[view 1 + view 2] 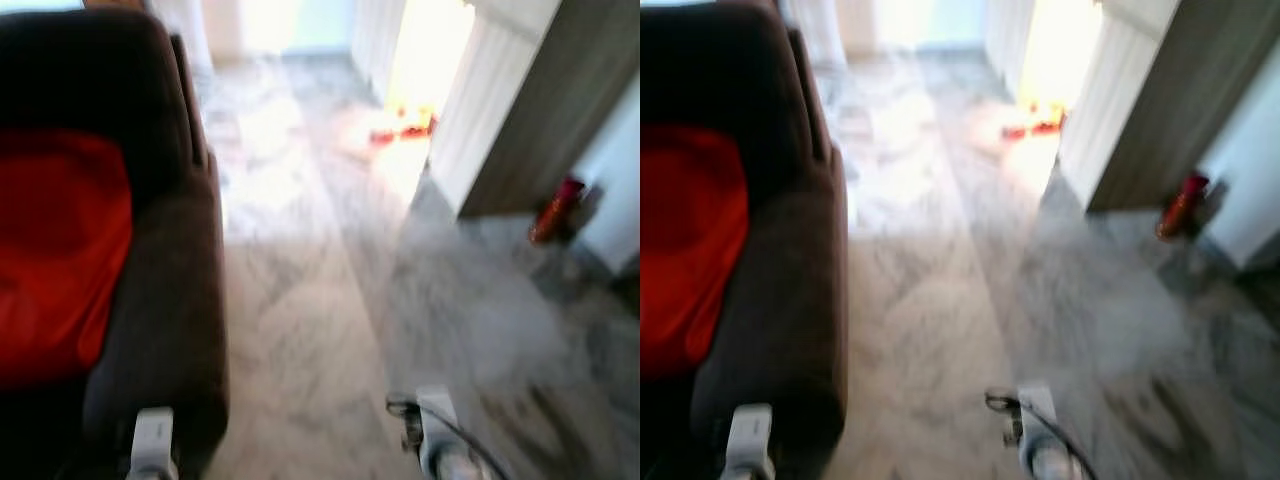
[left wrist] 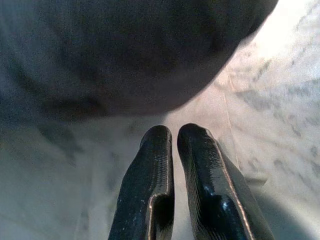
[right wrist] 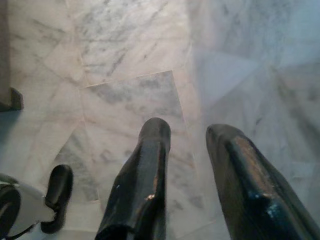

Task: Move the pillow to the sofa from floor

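Marble floor (image 1: 300, 330), pale grey with darker veins, is seen stretching away from the robot toward a brightly lit doorway (image 1: 425, 60), where glare washes out the far tiles. Both head views are blurred. A grey-brown wall panel (image 1: 560, 110) is seen on the right, beside white ribbed panelling (image 1: 480, 110), and a small red object (image 1: 555, 210), too blurred to identify, is seen on the floor at its base. More small red and yellow things (image 1: 405, 125) are made out on the floor by the doorway.

On the left, a dark brown sofa (image 1: 170, 300) is seen, and the red pillow (image 1: 55, 250) is found lying on its seat, against the inner side of the armrest, off the floor.

The left hand (image 2: 172, 135) is held low just beside the rounded dark upholstery of the sofa, above the marble, with its two black fingers (image 2: 150, 185) brought nearly together and nothing between them. The right hand (image 3: 187, 132) is held over bare marble tiles, well apart from the sofa, with its fingers (image 3: 142, 175) spread apart and empty.
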Tool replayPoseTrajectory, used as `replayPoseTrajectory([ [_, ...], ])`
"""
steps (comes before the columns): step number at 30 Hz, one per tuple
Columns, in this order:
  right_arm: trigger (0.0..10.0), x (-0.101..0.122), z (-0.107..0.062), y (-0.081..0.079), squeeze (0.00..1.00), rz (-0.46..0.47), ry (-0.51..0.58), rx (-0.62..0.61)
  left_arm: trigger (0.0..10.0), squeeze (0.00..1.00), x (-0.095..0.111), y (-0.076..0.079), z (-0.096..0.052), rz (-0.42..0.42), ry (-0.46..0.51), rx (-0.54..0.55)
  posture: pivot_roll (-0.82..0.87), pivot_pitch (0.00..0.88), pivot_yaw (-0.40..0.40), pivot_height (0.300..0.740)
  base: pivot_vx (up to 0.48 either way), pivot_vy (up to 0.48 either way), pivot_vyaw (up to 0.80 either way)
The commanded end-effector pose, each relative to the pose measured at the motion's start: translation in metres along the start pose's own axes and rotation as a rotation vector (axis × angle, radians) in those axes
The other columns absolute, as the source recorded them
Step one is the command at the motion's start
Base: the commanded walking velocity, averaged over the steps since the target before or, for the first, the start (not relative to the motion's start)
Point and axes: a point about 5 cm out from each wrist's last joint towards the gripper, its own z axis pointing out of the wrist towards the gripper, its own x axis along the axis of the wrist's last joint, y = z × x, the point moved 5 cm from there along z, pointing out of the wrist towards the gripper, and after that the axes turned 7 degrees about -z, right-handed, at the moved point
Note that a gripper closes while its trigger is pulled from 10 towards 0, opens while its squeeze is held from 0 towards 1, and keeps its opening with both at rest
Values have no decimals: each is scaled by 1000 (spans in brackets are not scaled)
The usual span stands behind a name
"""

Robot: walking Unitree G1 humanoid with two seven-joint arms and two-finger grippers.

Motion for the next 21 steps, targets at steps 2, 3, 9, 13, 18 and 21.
replayPoseTrajectory([
  [2, 10000, -23, -4, 13, 0, 1, -67, -29, 10000, 0, 0, 11, 1, -16, 1, -22, 164, 98, -26, 723, 283, 0, -672],
  [3, 10000, -23, -4, 13, 0, 1, -67, -29, 10000, 0, 0, 11, 1, -17, 1, -22, 164, 98, -26, 723, 285, 0, -669],
  [9, 10000, -24, -4, 13, 0, 7, -70, -30, 10000, 0, 0, 10, 1, -20, 4, -21, 165, 97, -26, 723, 285, 0, -646],
  [13, 10000, -24, -4, 13, 0, 4, -70, -29, 10000, 0, 0, 10, 1, -21, 8, -24, 166, 95, -27, 723, 285, 0, -644],
  [18, 10000, -24, -4, 13, 0, 4, -70, -30, 10000, 0, 1, 12, 1, -22, 14, -29, 162, 92, -25, 723, 285, 0, -643],
  [21, 10000, -25, -4, 13, 0, 1, -71, -30, 10000, 0, 0, 13, 0, -21, 13, -29, 164, 85, -25, 723, 274, 0, -644],
])
